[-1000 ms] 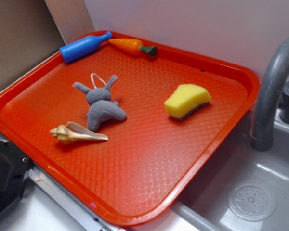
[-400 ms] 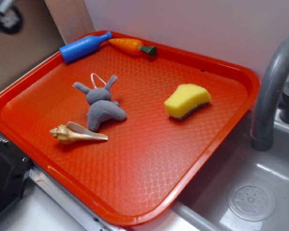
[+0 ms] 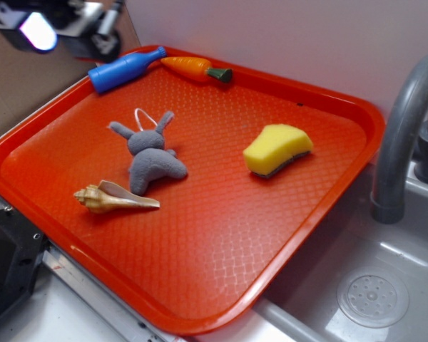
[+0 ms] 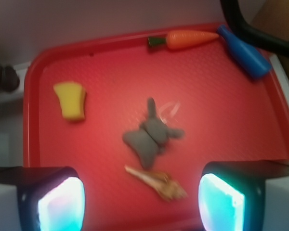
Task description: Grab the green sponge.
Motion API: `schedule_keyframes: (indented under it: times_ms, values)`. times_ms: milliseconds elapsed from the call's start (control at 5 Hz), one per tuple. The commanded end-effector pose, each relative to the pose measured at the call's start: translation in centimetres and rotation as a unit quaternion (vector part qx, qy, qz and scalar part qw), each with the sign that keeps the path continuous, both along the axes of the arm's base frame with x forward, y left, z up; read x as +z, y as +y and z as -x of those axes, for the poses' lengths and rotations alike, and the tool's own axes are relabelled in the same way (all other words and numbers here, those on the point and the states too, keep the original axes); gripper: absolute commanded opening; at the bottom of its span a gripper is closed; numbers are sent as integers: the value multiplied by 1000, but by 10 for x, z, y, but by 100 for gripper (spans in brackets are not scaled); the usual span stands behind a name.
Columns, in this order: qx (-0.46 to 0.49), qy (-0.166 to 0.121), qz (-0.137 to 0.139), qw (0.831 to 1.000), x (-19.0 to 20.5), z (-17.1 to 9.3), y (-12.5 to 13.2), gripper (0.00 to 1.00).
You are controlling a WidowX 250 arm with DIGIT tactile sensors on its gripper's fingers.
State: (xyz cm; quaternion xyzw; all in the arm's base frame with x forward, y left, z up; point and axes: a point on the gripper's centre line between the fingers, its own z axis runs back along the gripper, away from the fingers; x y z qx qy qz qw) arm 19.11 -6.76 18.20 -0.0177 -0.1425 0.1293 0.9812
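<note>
The green sponge (image 3: 277, 149), a yellow foam wedge with a thin dark layer underneath, lies on the right half of the red tray (image 3: 221, 235). In the wrist view the sponge (image 4: 71, 100) is at the upper left. My gripper (image 3: 57, 25) hangs high above the tray's far left corner, blurred, far from the sponge. In the wrist view the gripper (image 4: 140, 202) is open and empty, with both fingers wide apart at the bottom corners.
On the tray lie a grey plush bunny (image 3: 148, 151), a tan seashell (image 3: 113, 197), a blue bottle (image 3: 125, 69) and an orange carrot (image 3: 197, 69). A grey faucet (image 3: 403, 135) and sink with drain (image 3: 373, 296) stand to the right. A wall runs behind.
My gripper has come into view at the top left and moved rightward towards the tray. The things on the tray have not moved.
</note>
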Motion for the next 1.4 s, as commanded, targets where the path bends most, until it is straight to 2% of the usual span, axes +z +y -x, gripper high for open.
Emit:
schedule_keyframes:
  times_ms: [0, 400, 600, 1200]
  values:
    - [-21, -24, 16, 999, -36, -58, -29, 100]
    - [-64, 2, 16, 998, -82, -91, -63, 100]
    - [-93, 28, 11, 995, -107, -97, -81, 100]
    - [-91, 63, -19, 994, -147, -101, -82, 100]
